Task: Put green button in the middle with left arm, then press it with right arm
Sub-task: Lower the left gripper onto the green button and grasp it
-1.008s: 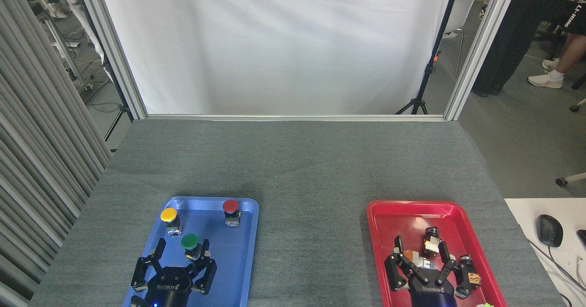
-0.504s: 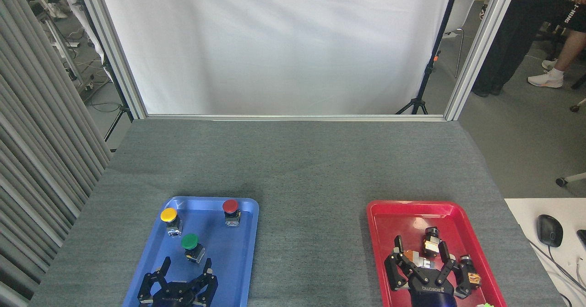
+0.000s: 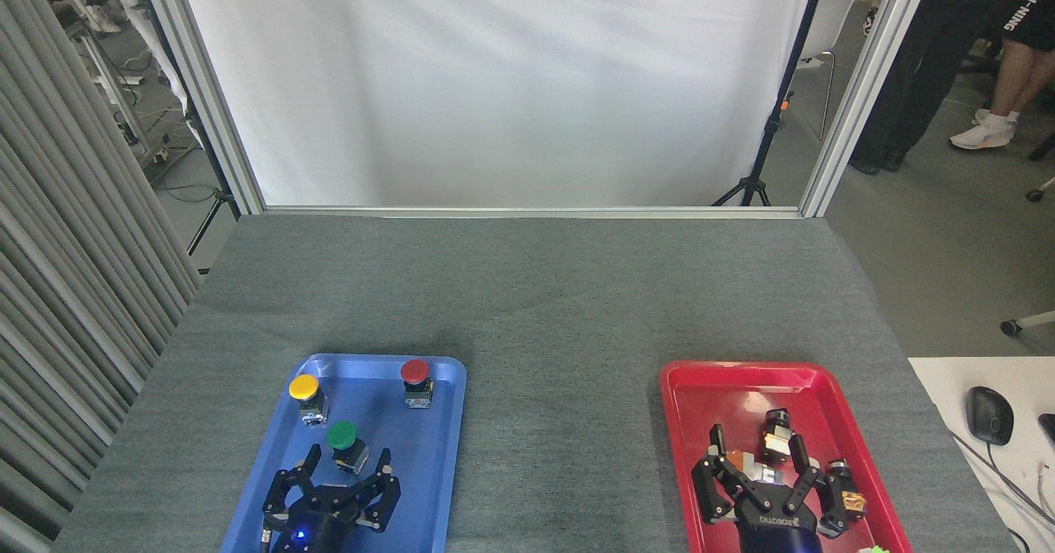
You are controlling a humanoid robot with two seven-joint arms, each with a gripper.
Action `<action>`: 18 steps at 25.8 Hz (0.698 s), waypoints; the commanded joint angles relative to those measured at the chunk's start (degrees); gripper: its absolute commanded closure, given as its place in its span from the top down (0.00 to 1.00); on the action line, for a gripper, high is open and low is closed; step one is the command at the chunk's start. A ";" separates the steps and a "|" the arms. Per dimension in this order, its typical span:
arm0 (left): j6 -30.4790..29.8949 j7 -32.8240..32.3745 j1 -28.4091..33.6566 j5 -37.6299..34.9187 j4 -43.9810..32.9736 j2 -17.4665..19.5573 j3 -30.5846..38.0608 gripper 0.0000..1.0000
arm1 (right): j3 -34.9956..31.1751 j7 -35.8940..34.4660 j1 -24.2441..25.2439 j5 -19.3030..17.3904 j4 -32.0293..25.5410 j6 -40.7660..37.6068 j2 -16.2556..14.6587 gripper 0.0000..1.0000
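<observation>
Head view, lower left: the left gripper, fingers spread, has crept back toward the green button in the blue tray, grasp pending; the right gripper hangs spread.

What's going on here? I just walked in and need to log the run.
The left gripper is open over the blue tray, fingers either side of the green button but not closed on it. The button sits upright in the tray, not in the middle of the cloth. The right gripper hangs open over the red tray.
</observation>
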 commanded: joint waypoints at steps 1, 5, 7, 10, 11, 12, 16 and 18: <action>0.14 -0.17 -0.43 0.12 0.70 -0.15 0.16 0.91 | -0.02 -0.01 0.00 0.03 0.00 0.00 0.05 1.00; -0.03 -3.24 -2.54 0.12 3.69 -0.15 0.16 0.82 | -0.02 -0.01 0.00 -0.06 0.00 0.00 0.05 1.00; -0.12 -4.65 -3.33 0.12 4.40 -0.06 0.16 0.76 | 0.06 -0.01 0.00 0.03 0.00 0.00 0.05 1.00; -0.30 -5.79 -3.50 0.03 4.40 0.29 -0.02 0.60 | -0.02 -0.01 0.00 -0.06 0.00 0.00 0.05 1.00; -0.47 -6.06 -3.33 0.03 4.31 0.38 -0.02 0.48 | 0.06 -0.01 0.00 -0.06 0.00 0.00 0.05 1.00; -0.74 -6.32 -3.07 0.03 3.96 0.38 -0.02 0.36 | 0.06 -0.01 0.00 -0.06 0.00 0.00 0.05 1.00; -3.46 -9.22 -2.45 0.12 1.23 0.38 -0.02 0.09 | 0.06 -0.01 0.00 0.03 0.09 0.00 0.14 1.00; -4.52 -9.57 -1.83 0.03 0.35 0.38 0.16 0.00 | 0.06 -0.01 0.00 0.03 0.00 0.00 0.14 1.00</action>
